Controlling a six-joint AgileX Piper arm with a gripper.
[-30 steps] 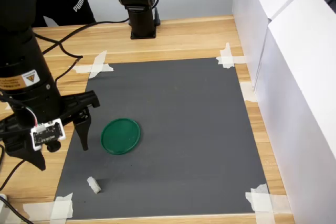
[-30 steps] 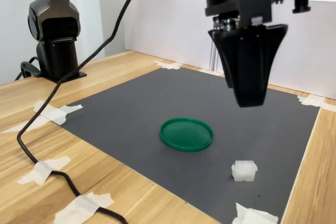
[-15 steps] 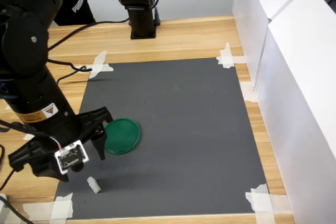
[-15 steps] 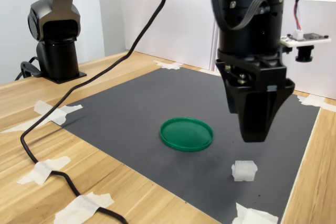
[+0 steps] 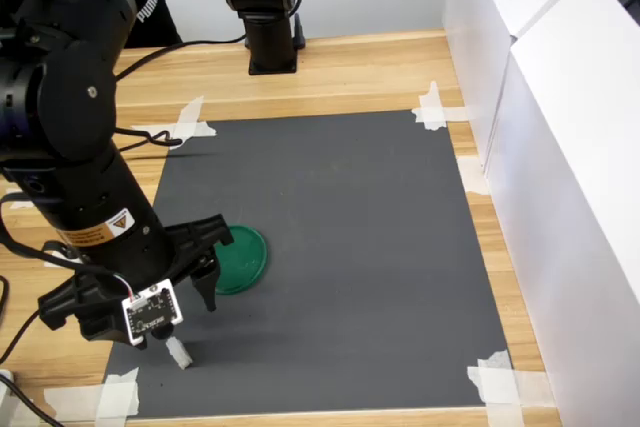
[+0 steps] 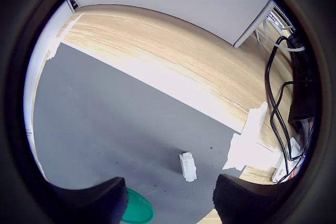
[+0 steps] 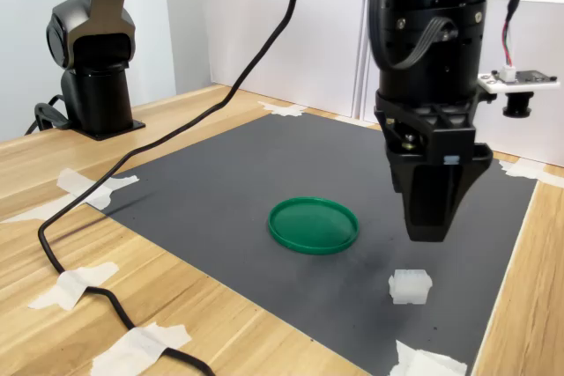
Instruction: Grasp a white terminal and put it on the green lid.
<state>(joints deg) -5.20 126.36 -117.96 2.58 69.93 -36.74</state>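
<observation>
**A:** What does each camera show that the others miss?

**B:** In the wrist view you see the two dark fingers (image 6: 89, 203) of the pincer (image 6: 170, 203) wide apart with nothing between them, so it is open. The second exterior view shows the pincer (image 7: 432, 217) from the side, so its fingers look like one dark wedge hanging above the mat, touching nothing. In the first exterior view the arm hides part of the green lid (image 5: 238, 259).

**A:** Where is the white terminal?

**B:** It lies on the gray mat (image 7: 264, 173), just below and in front of the pincer tips. See it in the second exterior view, white terminal (image 7: 411, 286), and in the wrist view (image 6: 187, 166) too. It is not in the pincer.

**A:** And the green lid?

**B:** The green lid (image 7: 314, 224) sits flat on the mat, near the pincer and beside it, apart from the terminal. Nothing is on it.

**A:** How many things?

**B:** One terminal, one lid, one mat on the wooden bench (image 5: 350, 67). Bits of white tape (image 5: 435, 107) hold the mat's corners.
</observation>
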